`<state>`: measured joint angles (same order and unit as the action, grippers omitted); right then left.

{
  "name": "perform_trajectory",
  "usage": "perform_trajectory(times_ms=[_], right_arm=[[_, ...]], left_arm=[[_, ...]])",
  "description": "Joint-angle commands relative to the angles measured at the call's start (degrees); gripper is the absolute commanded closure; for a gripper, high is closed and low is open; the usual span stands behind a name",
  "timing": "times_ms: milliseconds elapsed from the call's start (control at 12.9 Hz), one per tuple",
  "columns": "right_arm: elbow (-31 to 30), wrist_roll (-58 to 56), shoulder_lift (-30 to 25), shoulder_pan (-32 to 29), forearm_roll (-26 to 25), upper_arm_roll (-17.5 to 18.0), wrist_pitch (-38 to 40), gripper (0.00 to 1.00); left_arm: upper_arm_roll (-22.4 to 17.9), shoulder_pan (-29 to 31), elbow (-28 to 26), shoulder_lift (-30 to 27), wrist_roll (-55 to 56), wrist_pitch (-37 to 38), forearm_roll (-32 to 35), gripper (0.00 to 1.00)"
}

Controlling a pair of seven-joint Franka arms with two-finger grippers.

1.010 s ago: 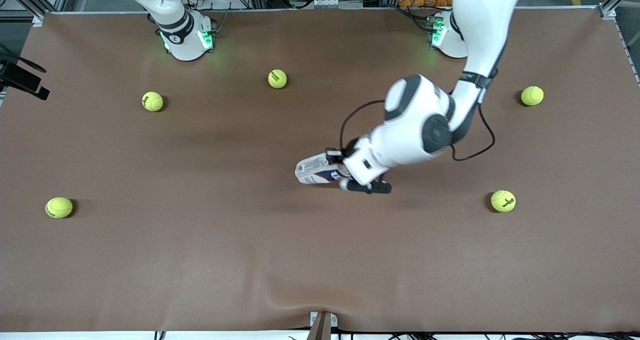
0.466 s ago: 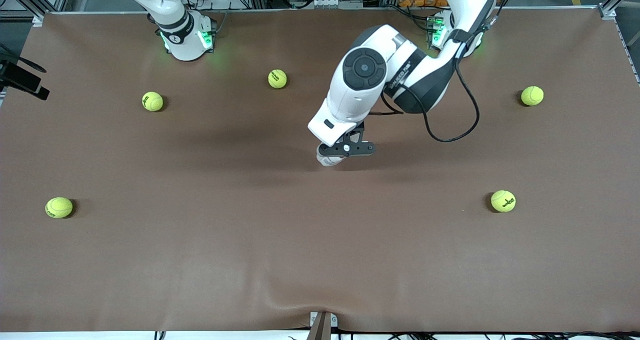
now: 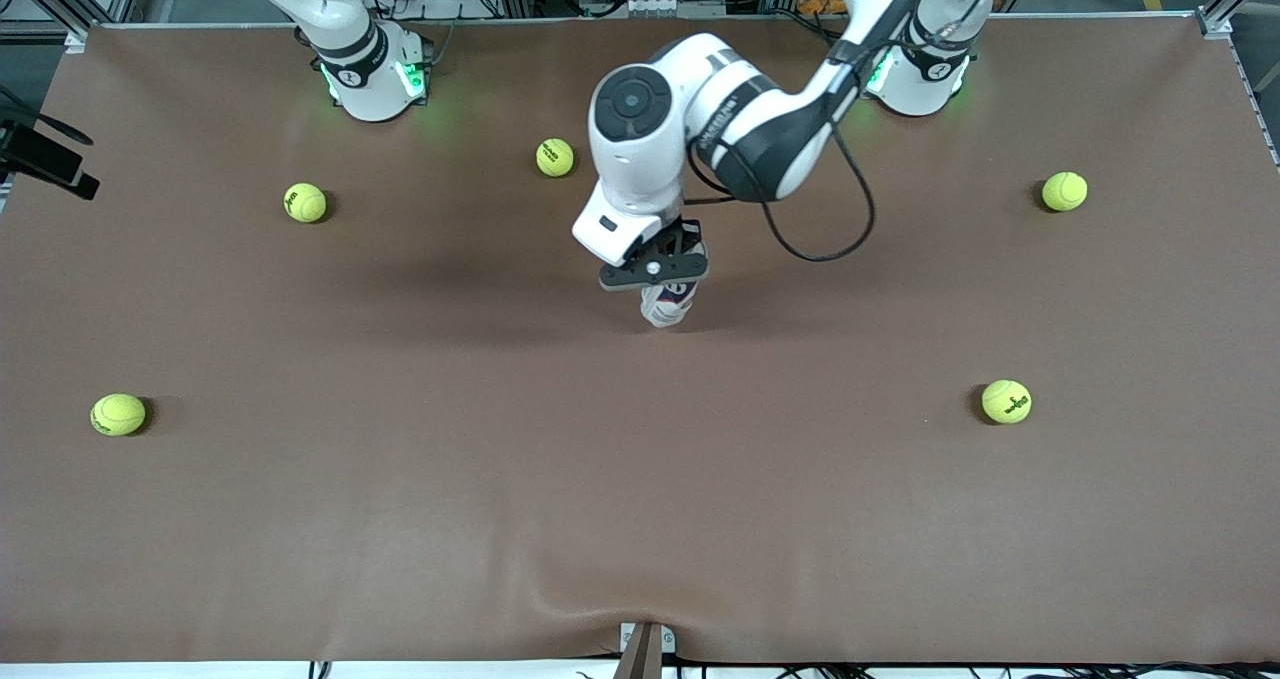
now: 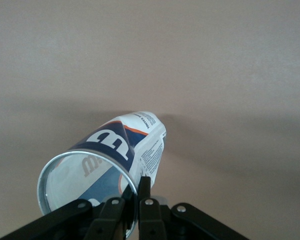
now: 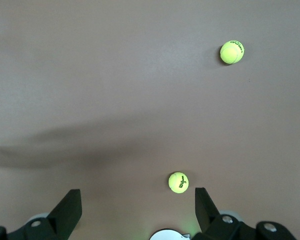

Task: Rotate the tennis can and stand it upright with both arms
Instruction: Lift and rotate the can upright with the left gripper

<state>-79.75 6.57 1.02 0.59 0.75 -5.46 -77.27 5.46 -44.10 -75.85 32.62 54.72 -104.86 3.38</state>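
Fingers of the left gripper are clamped on the rim of the tennis can, which is held tilted below them over mid-table. Right gripper fingers are spread wide, holding nothing, the arm waiting.

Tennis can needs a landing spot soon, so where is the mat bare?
Widest bare stretch: the mat nearer the camera than the tennis can, between two tennis balls. Crowded only under the left tool gripping the can's rim.
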Motion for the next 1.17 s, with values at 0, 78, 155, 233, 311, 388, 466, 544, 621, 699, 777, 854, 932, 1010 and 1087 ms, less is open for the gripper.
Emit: perform_trajectory(times_ms=[0, 78, 155, 233, 311, 388, 466, 544, 621, 699, 777, 854, 932, 1010, 1087], right_arm=[[0.56, 1.08, -0.14, -0.5, -0.58, 0.62, 0.28, 0.0], [0.56, 1.08, -0.14, -0.5, -0.58, 0.62, 0.19, 0.0], [0.56, 1.08, -0.14, -0.5, -0.58, 0.62, 0.28, 0.0], [0.47, 1.08, -0.14, -0.5, -0.58, 0.62, 0.19, 0.0], [0.47, 1.08, -0.14, -0.5, -0.58, 0.62, 0.19, 0.0], [0.56, 1.08, -0.14, -0.5, -0.58, 0.62, 0.28, 0.0], [0.47, 1.08, -0.14, -0.5, -0.58, 0.62, 0.28, 0.0], [0.47, 0.99, -0.14, -0.5, -0.58, 0.62, 0.19, 0.0], [0.56, 1.08, -0.14, -0.5, -0.58, 0.62, 0.28, 0.0], [0.56, 1.08, -0.14, -0.5, -0.58, 0.62, 0.19, 0.0], [0.56, 0.99, -0.14, -0.5, -0.58, 0.62, 0.19, 0.0], [0.47, 0.99, -0.14, -0.5, -0.66, 0.62, 0.28, 0.0], [0.47, 1.08, -0.14, -0.59, -0.58, 0.62, 0.28, 0.0], [0.56, 1.08, -0.14, -0.59, -0.58, 0.62, 0.28, 0.0], [0.47, 1.08, -0.14, -0.5, -0.58, 0.62, 0.28, 0.0]], left_arm=[[-0.98, -0.72, 1.5, 0.43, 0.47, 0.8, 1.54, 1.0], [-1.07, -0.73, 1.5, 1.47, 0.65, 0.8, 1.55, 1.0], [-1.07, -0.81, 1.67, 2.53, 0.56, 0.71, 1.55, 1.0], [-1.07, -0.73, 1.76, 3.23, 0.47, 0.54, 1.46, 1.0], [-1.07, -0.73, 2.19, 3.76, 0.47, 0.53, 1.46, 1.0], [-1.07, -0.73, 2.2, 3.85, 0.47, 0.53, 1.46, 1.0], [-0.98, -0.73, 2.2, 3.94, 0.47, 0.62, 1.46, 1.0], [-0.98, -0.73, 2.2, 3.94, 0.39, 0.62, 1.46, 1.0], [-0.98, -0.73, 2.2, 4.03, 0.47, 0.62, 1.46, 1.0], [-0.98, -0.81, 2.2, 4.21, 0.56, 0.62, 1.46, 1.0], [-0.98, -0.81, 2.2, 4.47, 0.47, 0.62, 1.46, 1.0], [-0.89, -0.73, 2.2, 4.56, 0.39, 0.53, 1.46, 1.0], [-0.89, -0.73, 2.2, 4.56, 0.47, 0.45, 1.37, 1.0], [-0.89, -0.73, 2.2, 4.65, 0.47, 0.27, 1.46, 1.0], [-0.89, -0.73, 2.2, 4.82, 0.47, -0.08, 1.37, 0.98]])
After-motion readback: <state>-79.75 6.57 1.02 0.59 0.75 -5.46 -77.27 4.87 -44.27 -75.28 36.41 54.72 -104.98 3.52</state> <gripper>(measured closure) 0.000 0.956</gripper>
